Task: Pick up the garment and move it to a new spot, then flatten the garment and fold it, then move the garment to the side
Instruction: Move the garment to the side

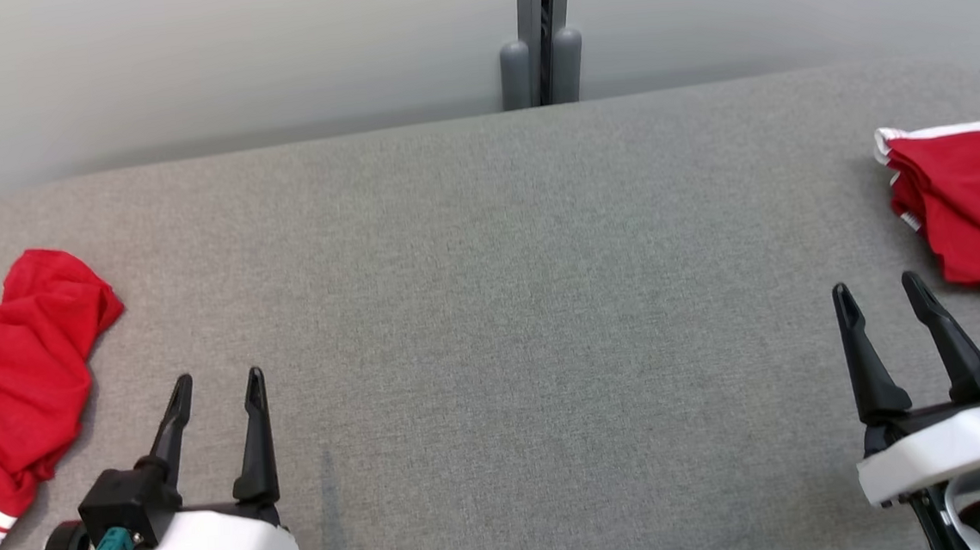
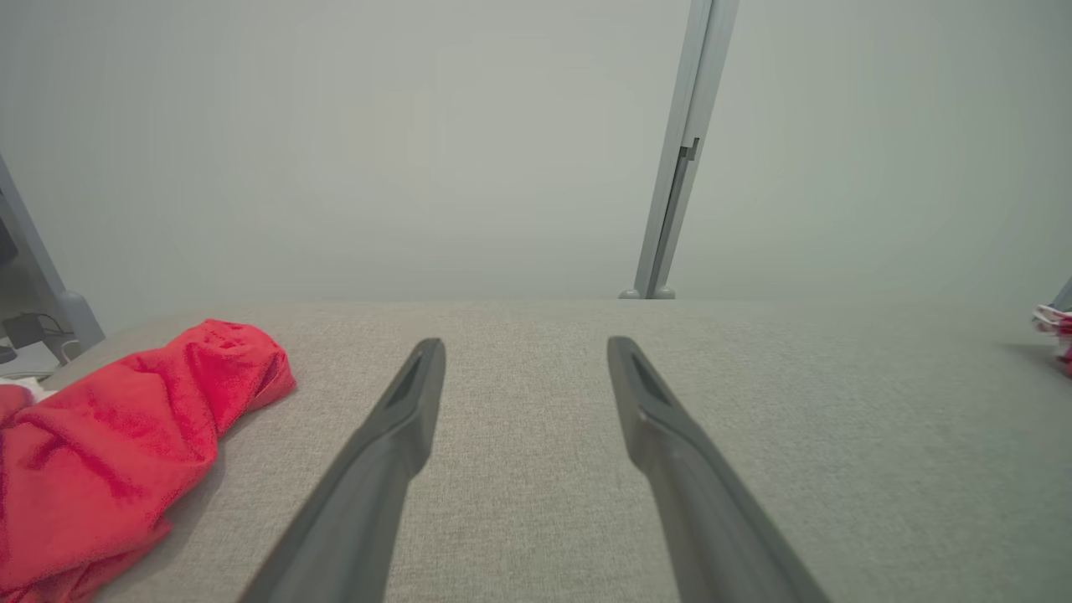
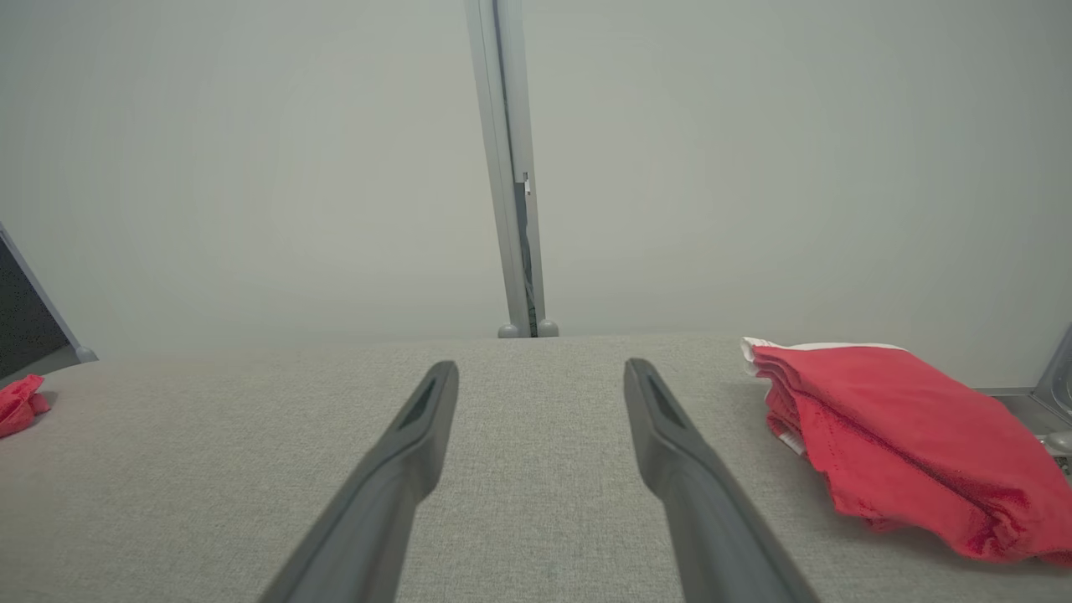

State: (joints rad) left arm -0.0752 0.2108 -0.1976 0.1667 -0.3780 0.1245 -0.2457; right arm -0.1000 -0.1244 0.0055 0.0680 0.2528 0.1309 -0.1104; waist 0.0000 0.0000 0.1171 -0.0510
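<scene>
A grey fabric-covered counter (image 1: pixel 491 292) carries two red garments with white trim. One, the crumpled garment (image 1: pixel 15 386), lies in a loose heap at the counter's left edge. The other, the folded garment (image 1: pixel 968 198), sits in a neat stack at the right edge, towards the far right corner. Two grippers show near the front edge: the left gripper (image 1: pixel 219 380) near the crumpled heap, the right gripper (image 1: pixel 876 284) near the folded stack. Each has its two dark fingers spread wide apart and holds nothing. One grey post (image 1: pixel 538 39) stands behind the far edge
</scene>
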